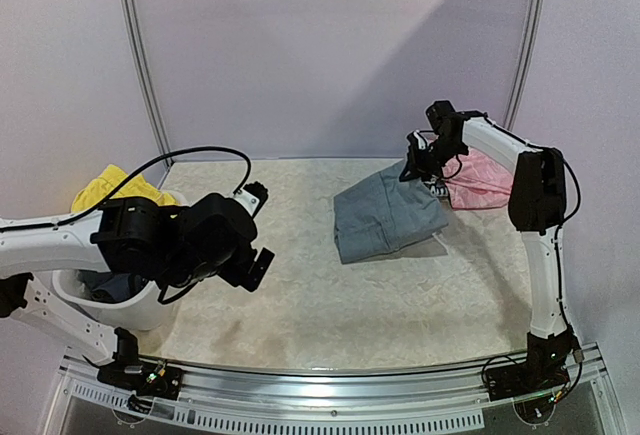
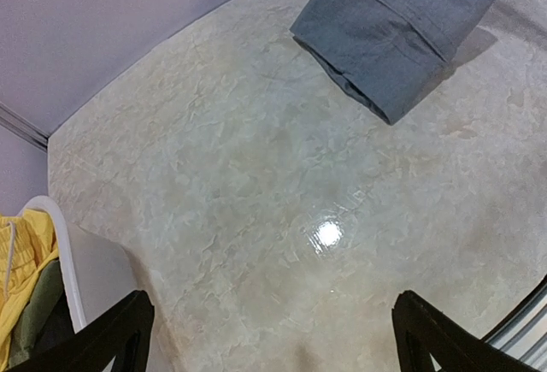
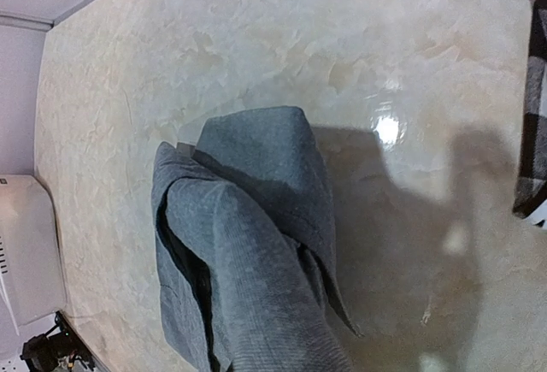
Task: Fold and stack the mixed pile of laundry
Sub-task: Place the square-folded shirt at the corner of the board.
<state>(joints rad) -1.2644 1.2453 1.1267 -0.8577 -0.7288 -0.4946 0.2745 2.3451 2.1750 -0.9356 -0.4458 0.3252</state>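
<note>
**Limp grey shirt, pinched at its edge**

The grey shirt [image 1: 385,217] lies folded toward the tabletop's far right corner. It looks soft, light and floppy, best gripped at hems. The right gripper [image 1: 420,167] clenches its far edge. The left gripper [image 1: 262,230] hangs spread wide near the left edge.

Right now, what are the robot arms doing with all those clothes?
The right claw is pinching the far corner of the grey shirt and lifting it, next to a pink piece. The left claw hangs open over the table, holding nothing, beside the white tub with the yellow shorts.
</note>
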